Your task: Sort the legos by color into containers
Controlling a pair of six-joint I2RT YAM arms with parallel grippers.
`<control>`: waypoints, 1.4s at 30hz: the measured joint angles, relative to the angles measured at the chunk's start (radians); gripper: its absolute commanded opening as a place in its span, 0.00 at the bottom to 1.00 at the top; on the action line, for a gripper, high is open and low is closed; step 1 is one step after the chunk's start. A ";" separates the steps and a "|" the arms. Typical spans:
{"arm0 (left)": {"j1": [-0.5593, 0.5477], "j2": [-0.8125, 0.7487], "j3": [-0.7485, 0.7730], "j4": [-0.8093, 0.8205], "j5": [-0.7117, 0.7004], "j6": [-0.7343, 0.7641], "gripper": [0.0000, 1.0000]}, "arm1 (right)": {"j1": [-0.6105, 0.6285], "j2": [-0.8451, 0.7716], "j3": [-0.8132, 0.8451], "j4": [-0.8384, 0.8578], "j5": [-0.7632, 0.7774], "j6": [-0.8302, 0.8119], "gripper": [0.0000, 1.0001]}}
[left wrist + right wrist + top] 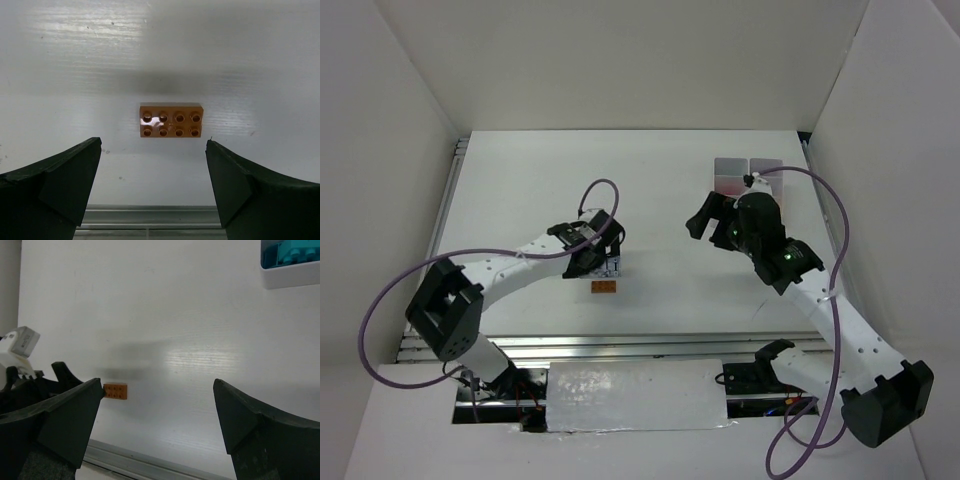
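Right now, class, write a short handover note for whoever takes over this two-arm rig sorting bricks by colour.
Left pincer: open, empty, aimed at the orange eight-stud brick, not touching it.
Right pincer: open, empty.
Done: cyan bricks sit in one cell of the organiser tray.
Left: the orange brick lies outside the tray; pick it up and bin it.

The right arm [820, 300] hides part of the tray [732, 166]; the right wrist view's top edge crops its cyan bricks [287, 252].
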 measured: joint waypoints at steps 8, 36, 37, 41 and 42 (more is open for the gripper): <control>-0.024 0.156 0.013 0.040 -0.015 -0.039 0.97 | 0.002 -0.025 -0.037 -0.005 -0.025 -0.003 1.00; -0.025 0.200 -0.042 0.178 0.020 -0.061 0.30 | 0.002 -0.039 -0.068 0.004 -0.072 -0.010 1.00; -0.025 0.198 -0.045 0.182 0.021 -0.061 0.00 | 0.002 -0.039 -0.069 0.007 -0.083 -0.011 1.00; -0.025 0.178 -0.061 0.200 0.031 -0.060 0.00 | 0.002 -0.040 -0.114 0.072 -0.177 -0.021 1.00; -0.025 0.167 -0.071 0.211 0.046 -0.055 0.00 | 0.001 -0.040 -0.134 0.095 -0.207 -0.023 1.00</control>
